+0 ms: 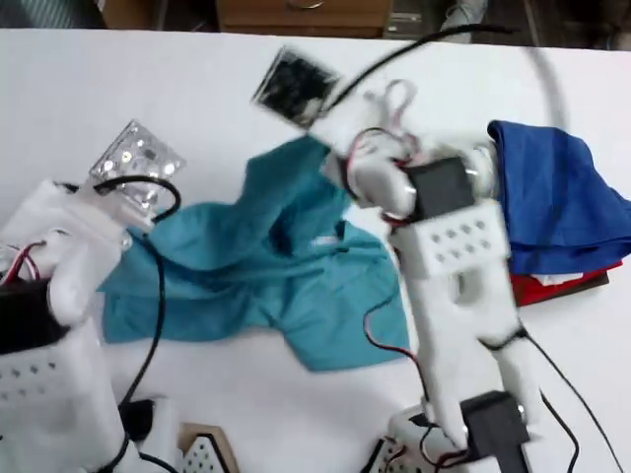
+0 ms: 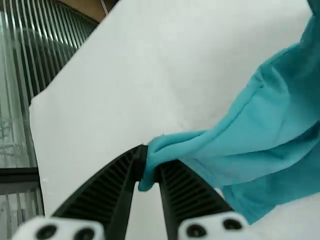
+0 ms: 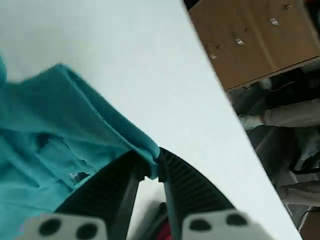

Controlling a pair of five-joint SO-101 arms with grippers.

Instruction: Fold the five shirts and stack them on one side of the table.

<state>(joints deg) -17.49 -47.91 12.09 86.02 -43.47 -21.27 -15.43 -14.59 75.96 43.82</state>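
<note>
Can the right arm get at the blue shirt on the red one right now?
Probably not yet: the right gripper is shut on the crumpled teal fabric shirt. The blue fabric shirt lies close beside that arm with nothing between, so once it lets go, the way looks free.

White tabletop [image 1: 79, 89] across the scene. Wooden drawer unit [image 1: 301, 14] beyond the far edge. Wooden cabinet front [image 3: 250, 35] with small metal fittings, likely the same unit. Vertical slatted panel [image 2: 35, 55] past the tabletop edge, possibly a radiator. Small wood-rimmed perforated piece [image 1: 205, 451] at the near edge.
</note>
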